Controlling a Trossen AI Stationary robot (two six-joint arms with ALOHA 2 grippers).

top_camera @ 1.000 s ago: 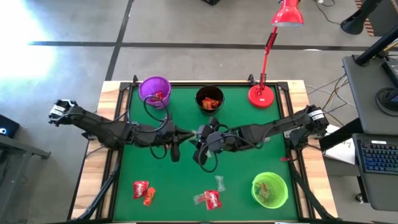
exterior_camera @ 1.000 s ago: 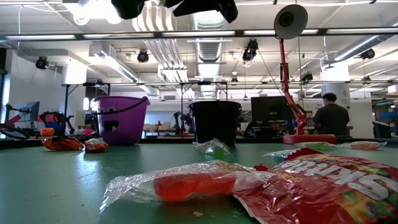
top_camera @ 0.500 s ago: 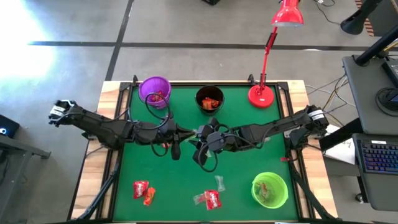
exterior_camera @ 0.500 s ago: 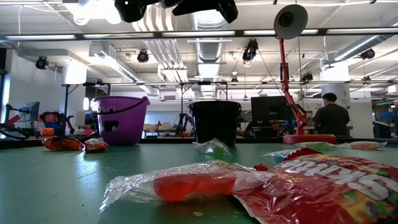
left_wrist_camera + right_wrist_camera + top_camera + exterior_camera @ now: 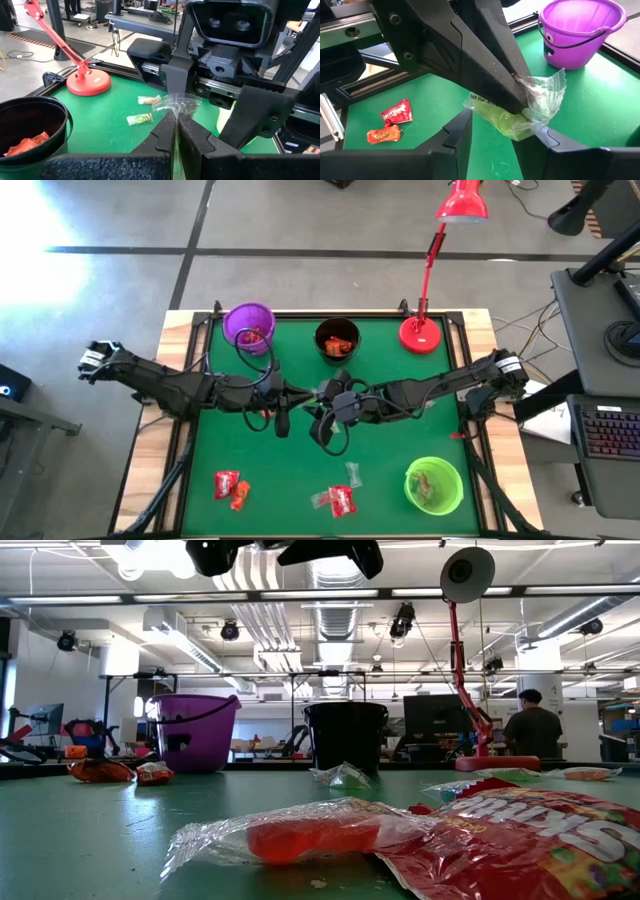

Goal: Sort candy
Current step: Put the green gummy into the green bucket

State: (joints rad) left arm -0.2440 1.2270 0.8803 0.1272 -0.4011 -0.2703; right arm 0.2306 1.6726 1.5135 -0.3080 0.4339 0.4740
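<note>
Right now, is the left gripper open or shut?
Shut: the left gripper pinches the clear greenish candy, with its fingers pressed together.

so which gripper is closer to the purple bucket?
Left. The left gripper is mid-table, below and right of the purple bucket, pinching a clear candy bag. The right gripper meets it from the far side.

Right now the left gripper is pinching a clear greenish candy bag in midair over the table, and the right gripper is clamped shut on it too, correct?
Not quite. The left gripper does pinch the clear greenish candy bag, but the right wrist view shows the right gripper open, its fingers apart either side of the bag.
</note>
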